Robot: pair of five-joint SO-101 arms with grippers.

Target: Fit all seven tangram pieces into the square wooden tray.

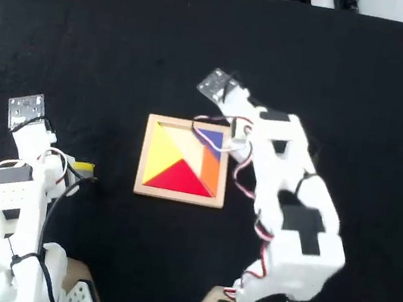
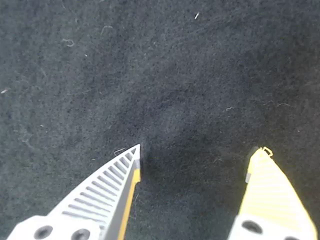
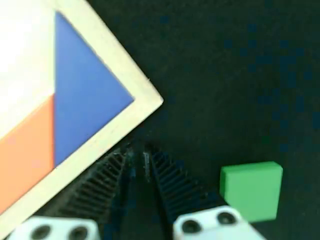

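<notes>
One green square outside tray, we judge awaiting pickup; right gripper clenched empty beside tray corner; left gripper spread, we judge parked clear, over cloth.

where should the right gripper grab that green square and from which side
Across two opposite straight edges of the green square, coming down from above: it lies flat on the cloth, clear of the tray, all sides free. The shut right gripper must open first.

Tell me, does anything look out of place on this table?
Yes: a small green square piece lies on the black cloth outside the square wooden tray, just past its corner, beside the right hand.
</notes>
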